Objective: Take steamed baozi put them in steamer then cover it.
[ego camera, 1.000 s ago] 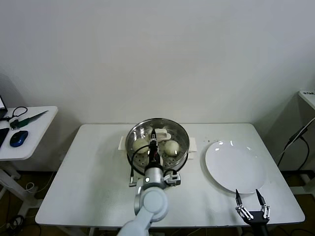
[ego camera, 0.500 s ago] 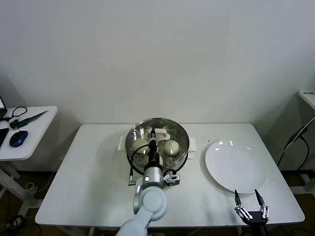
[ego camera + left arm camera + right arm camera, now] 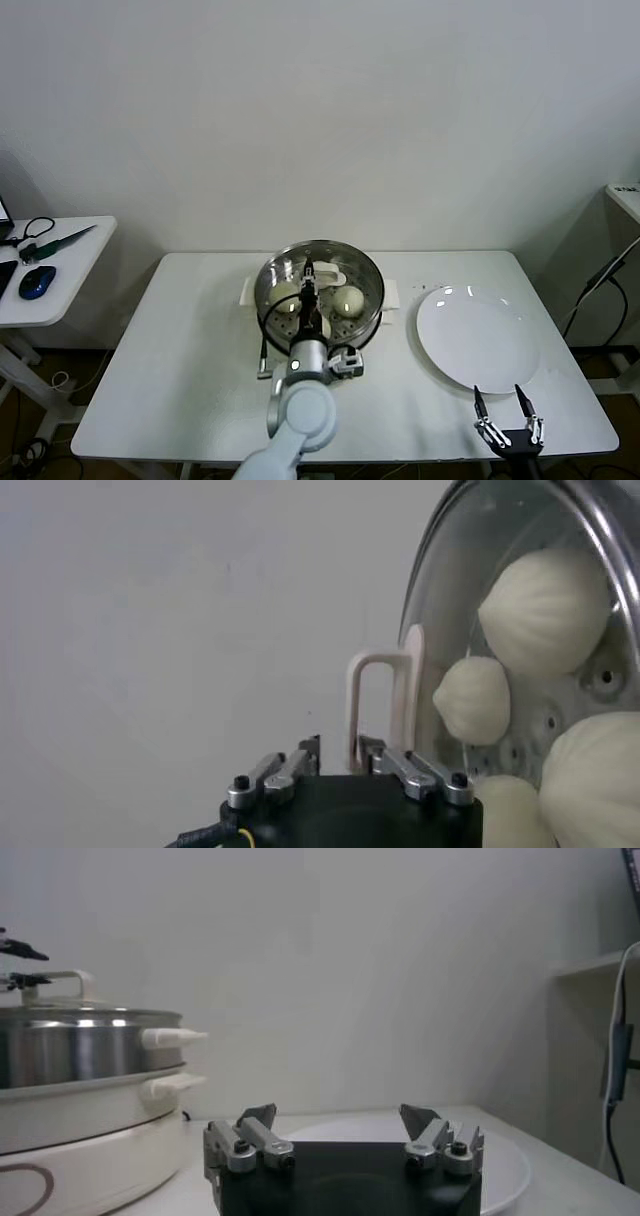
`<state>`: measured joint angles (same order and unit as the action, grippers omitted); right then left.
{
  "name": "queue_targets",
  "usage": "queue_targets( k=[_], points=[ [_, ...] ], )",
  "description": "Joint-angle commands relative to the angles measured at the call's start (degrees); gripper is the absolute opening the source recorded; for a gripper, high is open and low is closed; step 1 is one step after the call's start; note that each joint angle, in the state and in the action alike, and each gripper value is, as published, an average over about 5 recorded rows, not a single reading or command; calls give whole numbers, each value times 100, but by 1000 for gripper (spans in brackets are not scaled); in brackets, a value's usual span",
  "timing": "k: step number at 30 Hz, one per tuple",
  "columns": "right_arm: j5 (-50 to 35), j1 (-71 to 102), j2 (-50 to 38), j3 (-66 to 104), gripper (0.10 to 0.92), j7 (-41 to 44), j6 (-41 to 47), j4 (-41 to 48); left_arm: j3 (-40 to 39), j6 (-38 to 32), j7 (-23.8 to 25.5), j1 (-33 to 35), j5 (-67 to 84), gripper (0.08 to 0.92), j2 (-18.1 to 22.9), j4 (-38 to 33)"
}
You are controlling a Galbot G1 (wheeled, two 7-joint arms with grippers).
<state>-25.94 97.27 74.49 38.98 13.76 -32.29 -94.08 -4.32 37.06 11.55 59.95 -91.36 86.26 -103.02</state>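
The steamer (image 3: 320,285), a shiny steel pot on a cream base, stands at the table's back middle. The glass lid (image 3: 470,540) lies on it. Through the glass I see several cream-white steamed baozi (image 3: 545,610) on the perforated tray. My left gripper (image 3: 308,280) hangs over the lid's white handle (image 3: 385,705). Its jaws stand slightly open, one on each side of the handle, with a gap showing between them (image 3: 338,748). My right gripper (image 3: 508,425) waits open and empty at the table's front edge, in front of the plate.
A flat white plate (image 3: 480,340) lies bare at the right of the table. A side table (image 3: 50,265) with a mouse and cables stands at the far left. From the right wrist the steamer (image 3: 80,1078) shows side-on.
My left gripper's jaws have parted from the lid handle, which they were shut on before. The right gripper has drifted slightly to the left.
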Motion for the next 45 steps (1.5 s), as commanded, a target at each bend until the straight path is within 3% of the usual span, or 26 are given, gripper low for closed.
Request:
queue_targets(
  k=[1, 14, 16, 19, 23, 27, 31, 35, 39, 45],
  points=[
    [34, -4, 3, 2, 823, 35, 104, -67, 66, 35, -118, -31, -38, 361, 74, 78],
    [379, 139, -19, 52, 823, -681, 489, -490, -260, 44, 215, 334, 1132, 734, -267, -1120],
    [479, 143, -20, 58, 823, -710, 489, -520, -174, -86, -4, 468, 1425, 782, -348, -1378],
    [622, 143, 14, 76, 823, -704, 479, -546, 317, -873, -596, 780, 2529, 816, -548, -1786],
    [708, 142, 24, 64, 823, -694, 476, -560, 1263, -1815, -1358, 1335, 4725, 822, -939, -2222],
    [742, 125, 16, 42, 823, -687, 488, -516, 2634, -2387, -1732, 1956, 6838, 823, -1153, -2454],
    [738, 95, 27, 27, 823, -690, 487, -455, 3915, -3079, -1995, 2425, 9092, 823, -1338, -2312],
    [723, 100, 48, 12, 823, -691, 493, -443, 4582, -3965, -2052, 2873, 10310, 823, -1752, -1674],
    [704, 124, 36, -14, 823, -685, 540, -441, 4430, -4676, -2053, 3047, 10586, 823, -1933, -861],
    [690, 127, 34, -47, 823, -677, 567, -412, 3907, -5183, -1866, 2999, 10368, 823, -1694, -68]
  ],
)
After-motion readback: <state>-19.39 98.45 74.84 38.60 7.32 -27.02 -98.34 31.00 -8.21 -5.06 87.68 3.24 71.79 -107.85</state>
